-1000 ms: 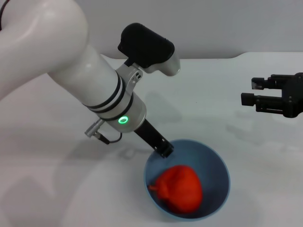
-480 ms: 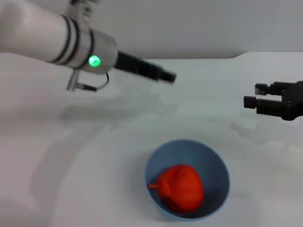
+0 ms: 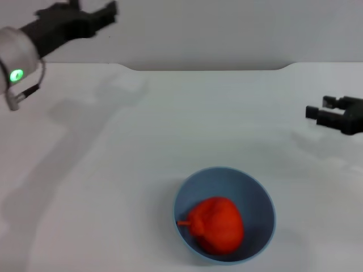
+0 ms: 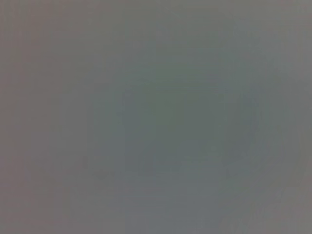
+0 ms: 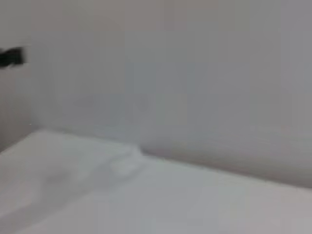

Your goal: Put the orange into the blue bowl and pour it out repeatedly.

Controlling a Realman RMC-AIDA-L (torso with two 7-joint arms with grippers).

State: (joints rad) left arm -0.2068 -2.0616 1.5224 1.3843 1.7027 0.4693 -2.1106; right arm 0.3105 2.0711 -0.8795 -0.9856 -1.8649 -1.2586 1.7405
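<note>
The orange point(image 3: 218, 224), bright red-orange and lumpy, lies inside the blue bowl point(image 3: 266, 198), which stands upright near the table's front. My left gripper point(image 3: 93, 11) is high at the far left, well away from the bowl, open and empty. My right gripper point(image 3: 315, 110) hovers at the right edge, above the table and beyond the bowl, open and empty. The left wrist view shows only plain grey. The right wrist view shows bare table and wall, without the bowl or the orange.
The white table point(image 3: 113, 170) spreads around the bowl, with a grey wall point(image 3: 227, 28) behind it. A small dark shape point(image 5: 12, 56) sits at the edge of the right wrist view; I cannot tell what it is.
My left arm has lifted from the bowl's rim and swung up and away to the far left. The right gripper has drawn slightly to the right. The orange and bowl stayed put.
</note>
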